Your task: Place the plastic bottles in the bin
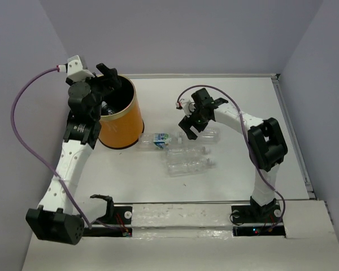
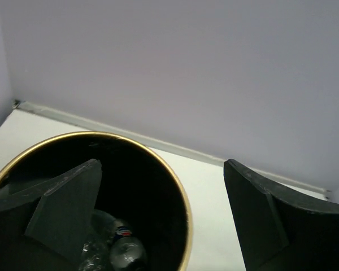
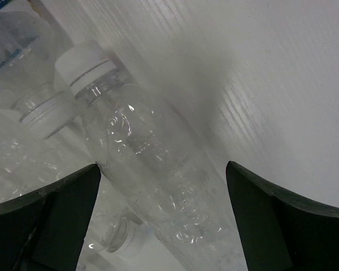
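The orange bin (image 1: 124, 121) stands at the left, its black inside and tan rim (image 2: 183, 203) showing in the left wrist view. A dark-labelled bottle (image 2: 124, 251) lies inside it. My left gripper (image 1: 112, 79) hangs open and empty over the bin's far rim (image 2: 161, 166). Several clear bottles lie right of the bin: a blue-white labelled one (image 1: 158, 139), two clear ones (image 1: 186, 152) (image 1: 189, 165) and one under my right gripper (image 1: 209, 134). My right gripper (image 1: 190, 125) is open, its jaws astride that white-capped bottle (image 3: 158, 169), not closed on it (image 3: 162, 166).
The table's back wall and side walls enclose the work area. A second white cap (image 3: 45, 110) and the labelled bottle (image 3: 11, 39) lie close beside the bottle under the right gripper. A raised strip (image 1: 203, 217) runs along the near edge between the arm bases.
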You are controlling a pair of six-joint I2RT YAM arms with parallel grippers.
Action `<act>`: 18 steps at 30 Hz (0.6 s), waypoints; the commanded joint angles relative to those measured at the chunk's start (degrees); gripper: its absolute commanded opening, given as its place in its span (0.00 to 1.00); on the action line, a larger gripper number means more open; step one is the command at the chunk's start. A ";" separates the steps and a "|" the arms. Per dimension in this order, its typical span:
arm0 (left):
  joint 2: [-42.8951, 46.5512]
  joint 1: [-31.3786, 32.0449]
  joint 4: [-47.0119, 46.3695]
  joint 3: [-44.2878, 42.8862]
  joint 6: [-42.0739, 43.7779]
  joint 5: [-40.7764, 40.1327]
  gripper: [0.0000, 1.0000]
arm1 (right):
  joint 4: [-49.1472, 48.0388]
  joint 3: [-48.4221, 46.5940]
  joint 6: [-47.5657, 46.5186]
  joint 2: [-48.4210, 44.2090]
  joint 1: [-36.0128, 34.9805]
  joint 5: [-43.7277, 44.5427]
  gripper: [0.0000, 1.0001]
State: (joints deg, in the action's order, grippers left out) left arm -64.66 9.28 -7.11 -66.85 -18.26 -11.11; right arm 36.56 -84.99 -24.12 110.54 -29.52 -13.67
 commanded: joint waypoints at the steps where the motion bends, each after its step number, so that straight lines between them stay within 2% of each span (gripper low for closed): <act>1: 9.71 0.21 -1.59 3.82 -3.27 10.84 0.99 | 4.84 -5.71 -2.95 2.39 0.34 2.33 0.96; 5: 14.65 0.39 -0.01 10.59 -2.57 18.04 0.99 | 6.24 -8.87 -4.18 5.90 0.34 4.35 0.94; 8: 17.55 0.39 1.92 14.62 -1.96 20.07 0.99 | 6.60 -10.80 -5.06 7.75 0.34 6.28 0.90; 9: 18.51 0.39 2.80 15.43 -1.87 21.73 0.99 | 6.77 -11.94 -5.32 8.72 0.34 7.42 0.82; 14: 20.89 0.56 6.58 19.38 -0.64 24.12 0.99 | 7.21 -13.36 -5.76 7.76 0.34 11.19 0.59; 18: 22.82 2.58 7.03 20.18 1.03 21.75 0.99 | 7.04 -13.80 -4.89 1.72 0.34 16.56 0.57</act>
State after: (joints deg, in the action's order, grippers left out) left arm -45.06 10.02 0.10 -46.28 -19.31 9.89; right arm 42.85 -95.85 -28.77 119.15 -29.34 -4.08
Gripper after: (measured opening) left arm 0.989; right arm 0.733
